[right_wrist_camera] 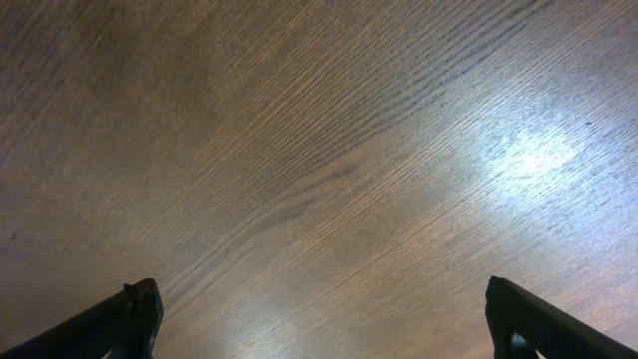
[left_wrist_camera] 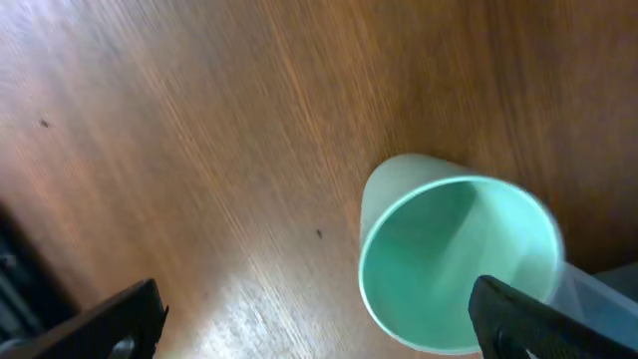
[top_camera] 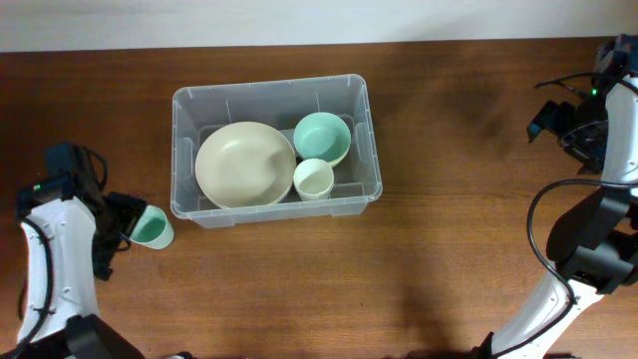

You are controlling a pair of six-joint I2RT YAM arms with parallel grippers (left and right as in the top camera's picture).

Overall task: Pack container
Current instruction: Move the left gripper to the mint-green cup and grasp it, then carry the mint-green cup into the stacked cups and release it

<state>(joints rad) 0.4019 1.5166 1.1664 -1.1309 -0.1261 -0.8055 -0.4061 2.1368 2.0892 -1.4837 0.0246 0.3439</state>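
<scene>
the container point(top_camera: 275, 92) sits on the wooden table point(top_camera: 449, 249), left of centre and towards the far edge, its long side running left to right. inside it a large cream bowl point(top_camera: 244, 165) fills the left half, a mint green bowl point(top_camera: 322, 138) sits in the far right part, and a small cream cup point(top_camera: 314, 179) stands just in front of that bowl, touching or nearly touching both. outside the container, just off its near left corner, a mint green cup point(top_camera: 153, 227) stands on the table with its mouth up. the left gripper point(left_wrist_camera: 314, 304) is right beside this cup with its jaws spread wide; in the left wrist view the cup sits ahead of the gap and towards the right finger point(left_wrist_camera: 518, 324), whose tip overlaps the cup's rim. whether that finger touches the cup cannot be told, and nothing is pinched between the jaws. the right gripper point(right_wrist_camera: 319, 299) hangs over bare wood at the far right of the table, well apart from the container, its jaws also wide apart and holding nothing.
</scene>
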